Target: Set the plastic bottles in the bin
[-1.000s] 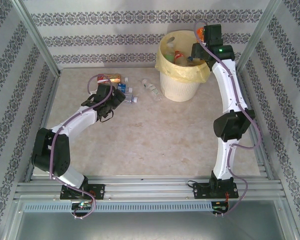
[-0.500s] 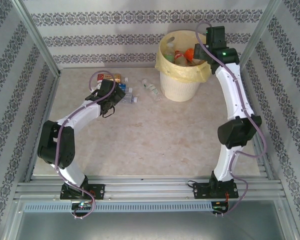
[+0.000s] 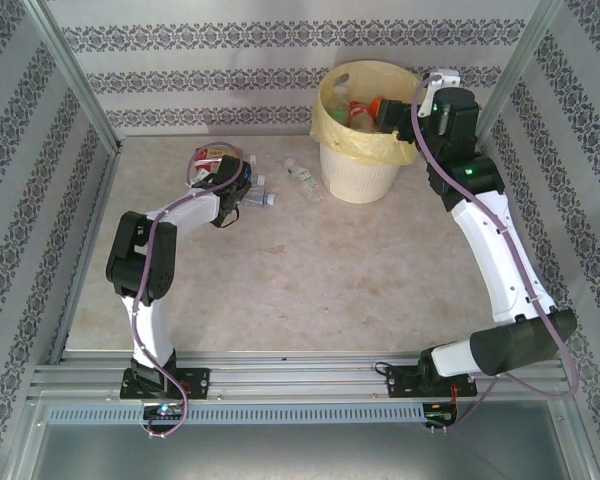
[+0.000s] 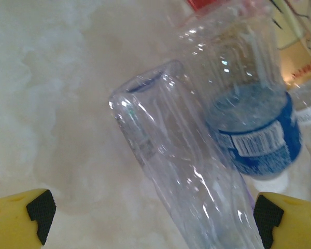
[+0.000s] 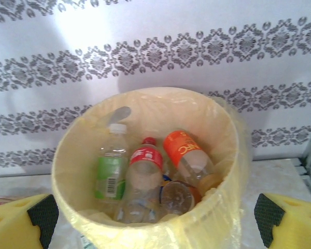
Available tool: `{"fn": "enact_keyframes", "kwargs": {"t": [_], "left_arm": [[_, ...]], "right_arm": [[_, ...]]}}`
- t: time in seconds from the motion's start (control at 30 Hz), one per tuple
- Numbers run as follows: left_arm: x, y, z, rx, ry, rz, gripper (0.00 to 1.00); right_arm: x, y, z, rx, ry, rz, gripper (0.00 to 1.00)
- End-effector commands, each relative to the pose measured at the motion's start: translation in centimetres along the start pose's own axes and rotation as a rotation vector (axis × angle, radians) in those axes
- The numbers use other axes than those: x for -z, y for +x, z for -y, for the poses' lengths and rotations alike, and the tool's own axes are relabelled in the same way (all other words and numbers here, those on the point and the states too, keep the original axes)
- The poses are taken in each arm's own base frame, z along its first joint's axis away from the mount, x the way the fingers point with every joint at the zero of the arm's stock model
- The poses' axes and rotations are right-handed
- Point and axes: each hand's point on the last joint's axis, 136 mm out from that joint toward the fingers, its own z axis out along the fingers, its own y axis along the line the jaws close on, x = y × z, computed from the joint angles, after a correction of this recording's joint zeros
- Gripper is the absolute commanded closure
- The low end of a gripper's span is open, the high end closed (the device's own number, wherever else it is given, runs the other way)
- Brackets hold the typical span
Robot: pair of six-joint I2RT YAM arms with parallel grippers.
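The bin (image 3: pixel 328 128), cream-white with a yellow bag over its rim, stands at the back of the table. In the right wrist view the bin (image 5: pixel 233 136) holds several plastic bottles: one green-labelled (image 5: pixel 110 176), one red-labelled (image 5: pixel 145 161), one orange-labelled (image 5: pixel 184 150). My right gripper (image 5: pixel 153 220) is open and empty, just beside the rim; from above the right gripper (image 3: pixel 405 112) sits at the bin's right. My left gripper (image 3: pixel 235 188) is open at the far-left bottle cluster. A clear bottle (image 4: pixel 181 171) lies between the left gripper's (image 4: pixel 153 218) fingers, untouched, next to a blue-labelled bottle (image 4: pixel 254 140).
A lone clear bottle (image 3: pixel 300 175) lies on the table just left of the bin. A red-labelled bottle (image 3: pixel 218 155) lies at the back of the left cluster. Patterned walls and metal posts close in the table on three sides.
My right gripper has opened over the bin, an orange-labelled bottle now lies inside, and the right wrist has drawn back to the right. The left gripper moved further onto the bottle cluster.
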Motion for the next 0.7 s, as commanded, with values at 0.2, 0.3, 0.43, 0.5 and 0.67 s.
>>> {"fn": "enact_keyframes", "kwargs": {"t": [0.2,0.3,0.43,0.5,0.67], "left_arm": [[-3.2,-0.3,-1.0,0.085,-0.038,0.044,0.06],[-3.9,0.2,-1.1,0.068,-0.031,0.029,0.10],[-4.5,0.5,-1.2,0.049,-0.008,0.022,0.15],[-5.0,0.6,-1.3,0.044,-0.008,0.015,0.16],[-5.7,0.9,-1.7,0.033,-0.033,0.004,0.17]], "right_arm": [[0.7,-0.5,-3.0,-0.012,-0.103,0.025,0.02],[0.6,-0.2,-3.3,-0.013,-0.108,0.017,0.02],[0.6,0.1,-3.8,-0.008,-0.113,0.004,0.02],[0.7,0.2,-3.9,-0.001,-0.112,0.002,0.02],[0.4,0.7,-3.8,0.008,-0.103,-0.010,0.02]]}}
